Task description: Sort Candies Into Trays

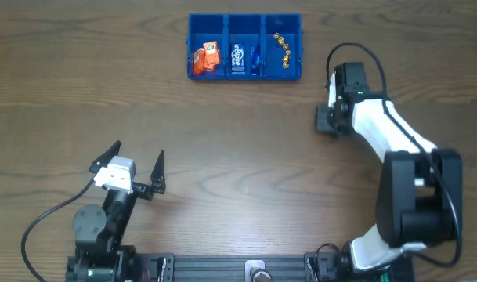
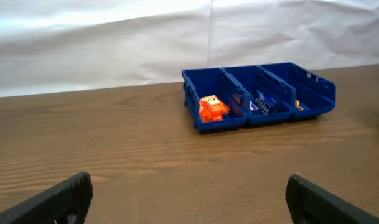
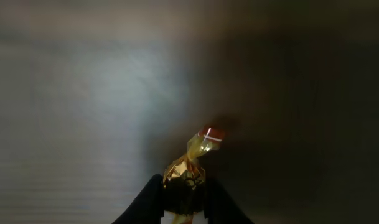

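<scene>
From above, our right jaws sit near the blue tray (image 1: 246,76), the left jaws well away. Left wrist: jaws spread, tray ahead. Right wrist: jaws clamped on a gold-wrapped candy (image 3: 190,167); next we'd carry it over the tray's gold-candy compartment (image 1: 294,47).

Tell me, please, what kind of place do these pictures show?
Probably a robot test bench in a lab or workshop: a white cloth backdrop, a blue plastic three-compartment sorting tray, and the right pincer shut on a gold foil-wrapped candy.
</scene>
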